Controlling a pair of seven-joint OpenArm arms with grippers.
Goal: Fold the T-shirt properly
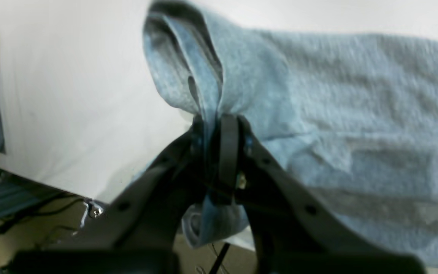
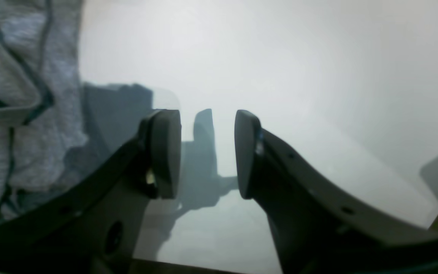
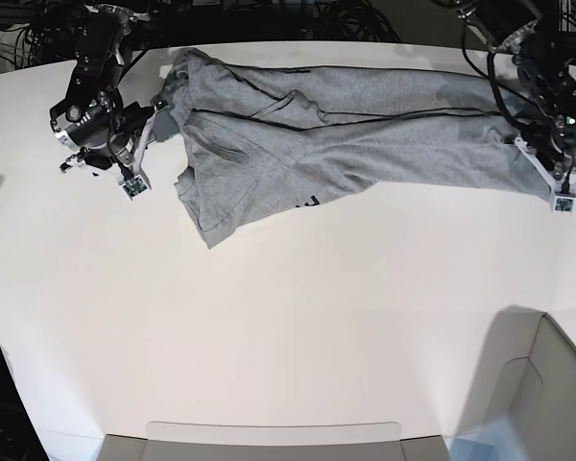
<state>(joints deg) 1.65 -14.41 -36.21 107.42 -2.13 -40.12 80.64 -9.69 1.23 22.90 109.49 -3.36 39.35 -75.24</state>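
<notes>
The heather-grey T-shirt [image 3: 346, 125] lies stretched sideways along the back of the white table [image 3: 269, 317], partly folded over itself, with a bit of black lettering at its near edge. In the base view my left gripper [image 3: 536, 154] is at the shirt's right end. Its wrist view shows that gripper [image 1: 219, 129] shut on a bunched fold of the T-shirt [image 1: 337, 106]. My right gripper [image 3: 154, 110] hovers at the shirt's left end. It [image 2: 207, 152] stands open and holds nothing, with the T-shirt [image 2: 17, 114] just to its left.
Cables and arm bases crowd the table's back edge [image 3: 288, 43]. A grey tray-like rim [image 3: 269, 432] runs along the front edge and another panel [image 3: 547, 384] sits at the front right corner. Below the table edge in the left wrist view lie wires [image 1: 32, 217].
</notes>
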